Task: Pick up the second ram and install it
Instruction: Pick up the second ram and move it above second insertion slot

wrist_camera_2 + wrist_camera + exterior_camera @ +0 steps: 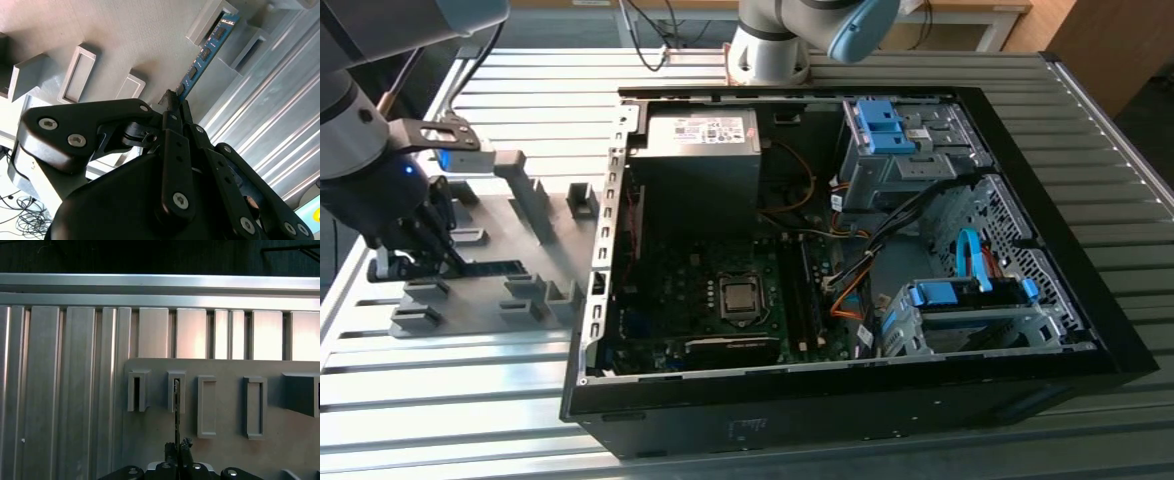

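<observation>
The second ram [204, 56] is a slim blue-green board with dark chips. Its far end is above a raised slot of the gray rack [125, 30]. In the first wrist view the ram [176, 407] is edge-on, running from above the slot down into the fingers. My gripper [173, 102] is shut on the near end of the strip, with both black fingertips [186, 445] pressed against its sides. In the exterior view my gripper [403, 258] hangs low over the rack [507, 285], at that view's left, beside the open computer case [854, 380].
The open case holds a motherboard [720, 300] with a bare processor, a power supply [700, 135], loose cables and blue drive-bay clips [881, 125]. Several empty rack slots [207, 405] flank the ram. Everything rests on a ribbed aluminium table [480, 410].
</observation>
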Motion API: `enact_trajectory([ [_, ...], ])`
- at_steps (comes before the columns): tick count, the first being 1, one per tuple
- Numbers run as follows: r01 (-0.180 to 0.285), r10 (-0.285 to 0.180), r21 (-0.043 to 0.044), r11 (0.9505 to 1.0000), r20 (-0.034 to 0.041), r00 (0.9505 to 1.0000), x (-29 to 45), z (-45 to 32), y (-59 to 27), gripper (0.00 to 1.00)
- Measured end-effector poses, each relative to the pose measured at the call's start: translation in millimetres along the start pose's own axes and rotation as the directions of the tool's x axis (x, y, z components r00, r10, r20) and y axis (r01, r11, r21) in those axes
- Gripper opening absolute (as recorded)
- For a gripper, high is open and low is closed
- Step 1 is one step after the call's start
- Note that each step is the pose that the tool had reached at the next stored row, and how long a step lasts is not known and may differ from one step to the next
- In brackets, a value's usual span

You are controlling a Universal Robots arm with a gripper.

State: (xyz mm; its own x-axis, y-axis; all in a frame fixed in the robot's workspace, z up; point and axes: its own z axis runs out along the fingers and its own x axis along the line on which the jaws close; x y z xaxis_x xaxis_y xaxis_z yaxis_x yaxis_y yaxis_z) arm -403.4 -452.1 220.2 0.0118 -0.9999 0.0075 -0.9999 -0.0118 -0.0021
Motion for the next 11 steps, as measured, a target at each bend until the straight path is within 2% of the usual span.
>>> enact_trajectory([
  [11, 0.000, 0.000, 0.0000, 1.0000, 0.0000, 1.0000, 0.0, -2.9, 0.0, 0.14],
])
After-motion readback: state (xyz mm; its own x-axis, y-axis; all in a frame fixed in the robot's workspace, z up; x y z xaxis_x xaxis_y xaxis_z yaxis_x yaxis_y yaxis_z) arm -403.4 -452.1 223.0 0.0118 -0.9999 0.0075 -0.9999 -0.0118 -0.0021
